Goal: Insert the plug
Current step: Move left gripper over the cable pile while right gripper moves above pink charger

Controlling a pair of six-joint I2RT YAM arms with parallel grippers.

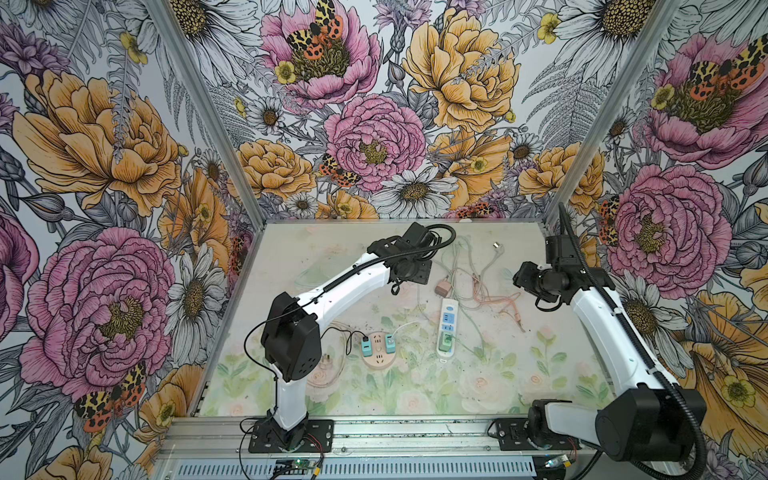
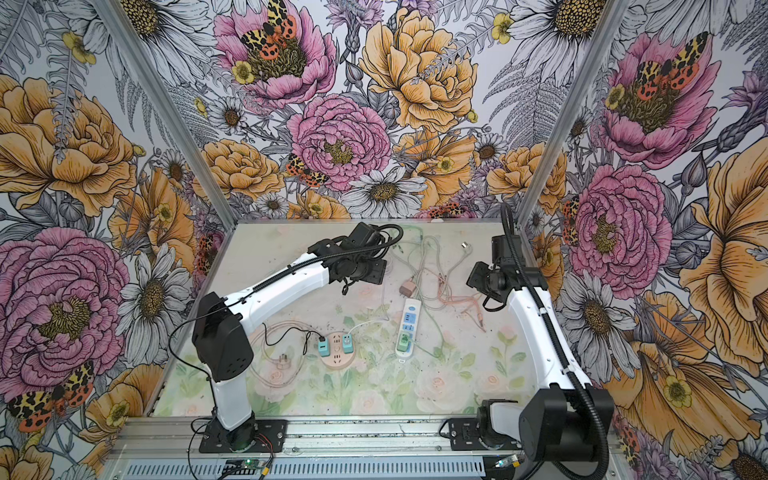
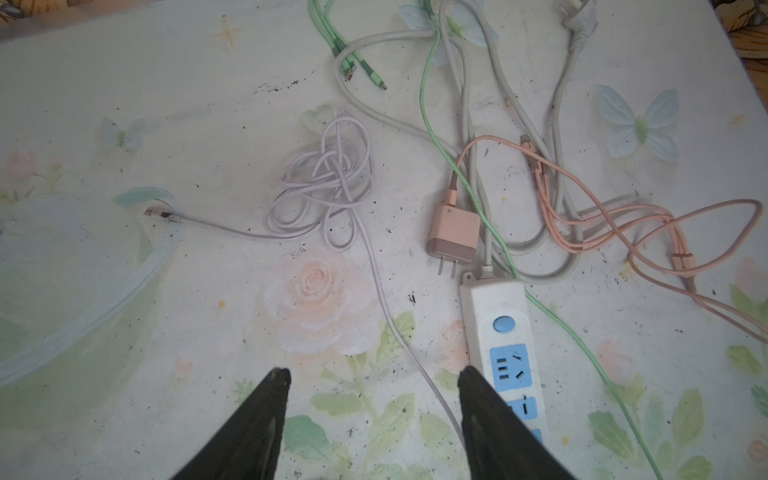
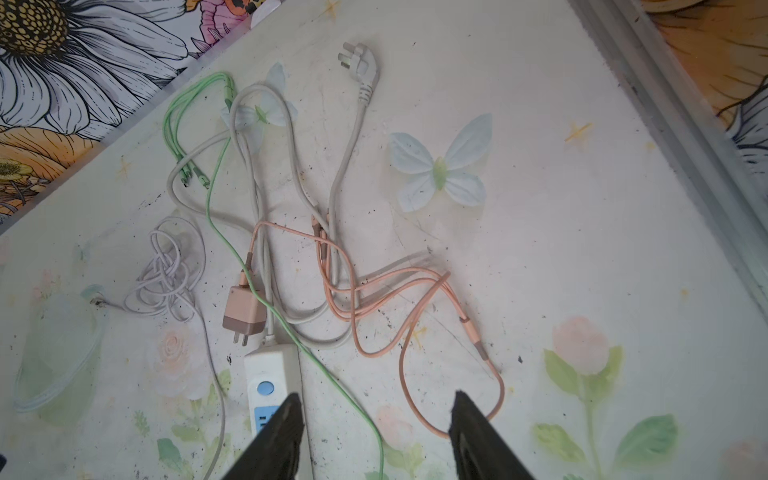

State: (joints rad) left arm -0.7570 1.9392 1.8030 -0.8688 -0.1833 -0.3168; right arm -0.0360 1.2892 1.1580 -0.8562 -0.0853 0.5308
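The plug [image 3: 454,232] is a pink adapter with two bare prongs. It lies flat on the mat just off the cable end of the white power strip [image 3: 496,309], and shows in both top views [image 1: 442,286] [image 2: 407,288]. My left gripper [image 3: 374,372] hovers open above the mat beside the strip, short of the plug, with only a thin white cable passing under it. My right gripper [image 4: 377,398] is also open and holds nothing. It hangs to the right of the strip [image 4: 270,368] and the green cable, with the plug [image 4: 245,309] off to its left.
A green adapter [image 1: 446,338] sits in the strip's near socket. A round pink socket [image 1: 377,353] with two teal adapters stands near the left arm. Tangled grey, pink [image 4: 415,291] and green cables and a white three-pin plug [image 4: 359,62] lie behind the strip.
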